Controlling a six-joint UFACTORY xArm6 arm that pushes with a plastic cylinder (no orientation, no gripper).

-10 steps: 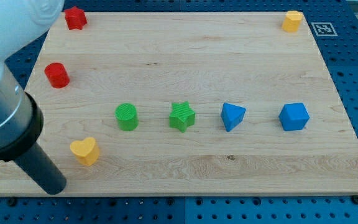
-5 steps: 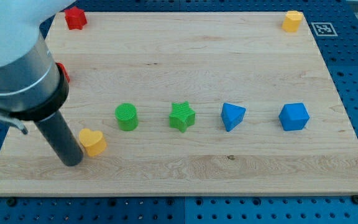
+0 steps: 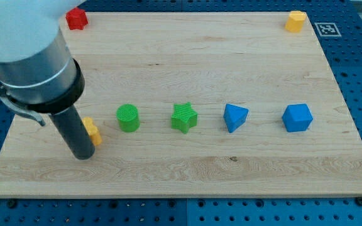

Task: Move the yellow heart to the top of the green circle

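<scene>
The yellow heart (image 3: 93,131) lies on the wooden board (image 3: 187,169) at the view's left, mostly hidden behind my rod. My tip (image 3: 83,155) rests on the board just below and left of the heart, touching or nearly touching it. The green circle (image 3: 129,117) stands a short way to the heart's right and slightly higher in the view.
A green star (image 3: 184,117), a blue triangular block (image 3: 234,117) and a blue cube-like block (image 3: 296,117) stand in a row right of the circle. A red block (image 3: 76,18) sits at the top left corner, a yellow block (image 3: 295,21) at the top right.
My tip has moved from the bottom left corner to the right and up, and the yellow heart has shifted up and slightly right. The arm now hides the red cylinder at the left.
</scene>
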